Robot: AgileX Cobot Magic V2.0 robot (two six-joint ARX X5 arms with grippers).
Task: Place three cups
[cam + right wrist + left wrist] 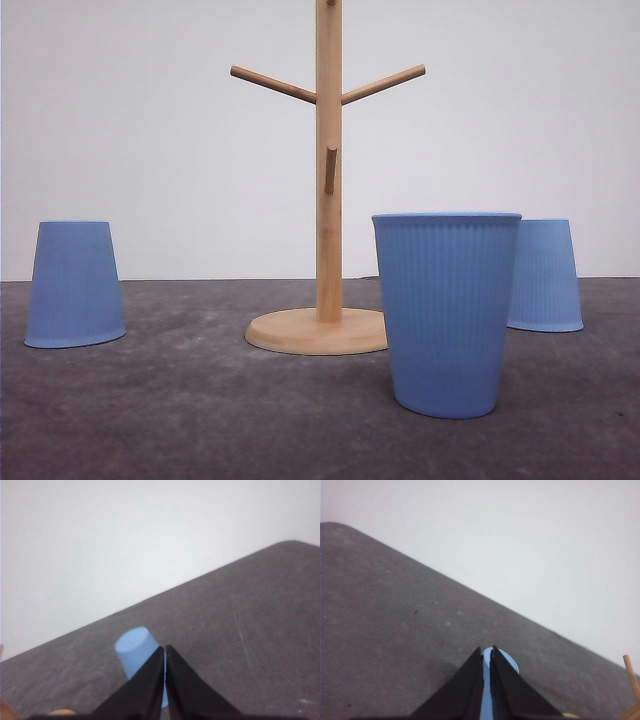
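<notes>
On the grey bench (pixel 180 400): wooden peg stand (pixel 327 200) mid-surface, upright cup (pixel 446 310) nearest, two inverted cups, one far left (pixel 75 285) with open bench around, one right (pixel 545 275) behind the upright cup; left hand (pixel 486 655) and right hand (pixel 165 652) both clenched, empty.

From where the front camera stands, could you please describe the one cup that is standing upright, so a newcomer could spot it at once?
Start at the wooden mug tree standing in the middle of the dark grey table. Just right of its round base, and nearest the camera, stands the upright cup. It alone has its open rim up; the left cup and the right rear cup stand inverted, base up.
</notes>
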